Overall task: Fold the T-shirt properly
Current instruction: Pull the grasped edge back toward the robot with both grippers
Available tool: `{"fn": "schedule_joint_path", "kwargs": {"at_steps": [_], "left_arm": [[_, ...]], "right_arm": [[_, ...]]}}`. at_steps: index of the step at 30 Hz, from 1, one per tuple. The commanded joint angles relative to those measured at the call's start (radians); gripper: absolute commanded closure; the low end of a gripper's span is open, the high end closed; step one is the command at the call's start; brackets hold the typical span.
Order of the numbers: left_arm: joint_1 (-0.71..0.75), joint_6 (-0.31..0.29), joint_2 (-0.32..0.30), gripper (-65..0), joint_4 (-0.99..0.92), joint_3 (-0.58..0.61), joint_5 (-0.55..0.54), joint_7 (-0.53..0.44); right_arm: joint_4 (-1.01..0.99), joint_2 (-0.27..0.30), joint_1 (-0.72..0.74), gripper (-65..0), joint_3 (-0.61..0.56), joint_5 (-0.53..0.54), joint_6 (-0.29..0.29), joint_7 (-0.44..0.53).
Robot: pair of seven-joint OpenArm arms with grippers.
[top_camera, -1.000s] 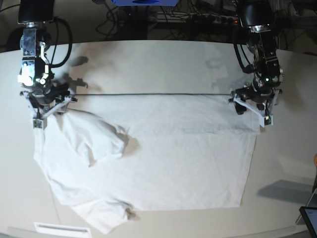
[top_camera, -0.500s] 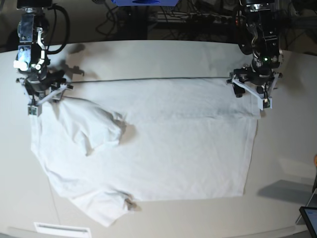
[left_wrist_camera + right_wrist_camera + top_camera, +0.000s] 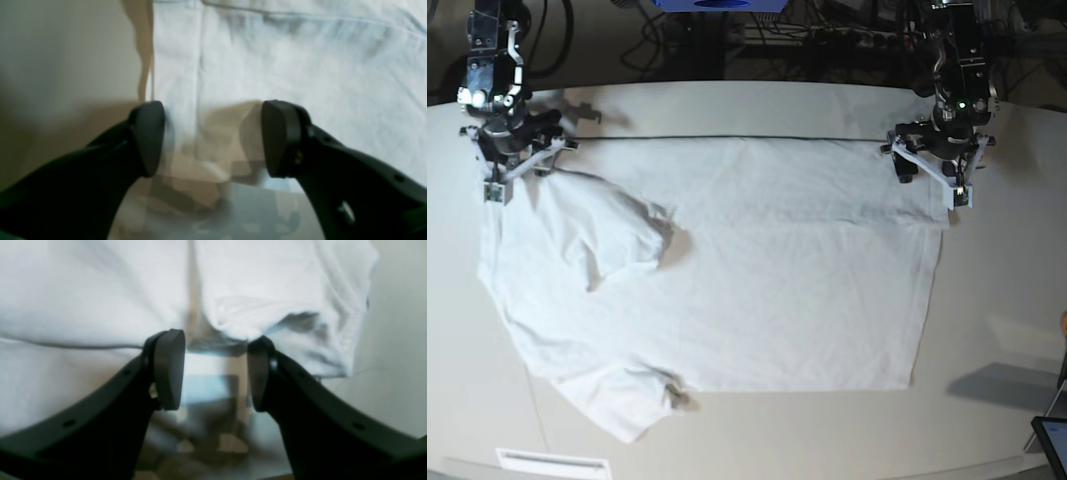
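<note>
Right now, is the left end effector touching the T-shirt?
Cannot tell. Base view puts the left end effector at the far corner of the T-shirt, but the contact is hidden. Left wrist view shows its pads apart over blurred fabric.

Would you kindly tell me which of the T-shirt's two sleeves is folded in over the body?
The sleeve nearer the right hand, lying across the T-shirt; the other sleeve spreads outward at the near edge.
</note>
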Motion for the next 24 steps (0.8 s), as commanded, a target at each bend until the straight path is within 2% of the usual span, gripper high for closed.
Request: {"fn": "schedule_joint_path", "kwargs": {"at_steps": [1, 10, 24], "left_arm": [[0.022, 0.001, -0.008, -42.7, 0.008, -0.002, 0.02, 0.038], [0.081, 0.001, -0.005, -42.7, 0.063, -0.002, 0.02, 0.035], [0.078, 0.001, -0.007, -42.7, 0.075, -0.003, 0.02, 0.038]], "right_arm": [[0.019, 0.01, -0.002, -29.2, 0.005, -0.004, -0.003, 0.004], [0.022, 0.009, -0.031, -29.2, 0.005, -0.002, -0.003, 0.005], [0.088, 0.009, -0.083, -29.2, 0.007, -0.002, -0.005, 0.004]]}}
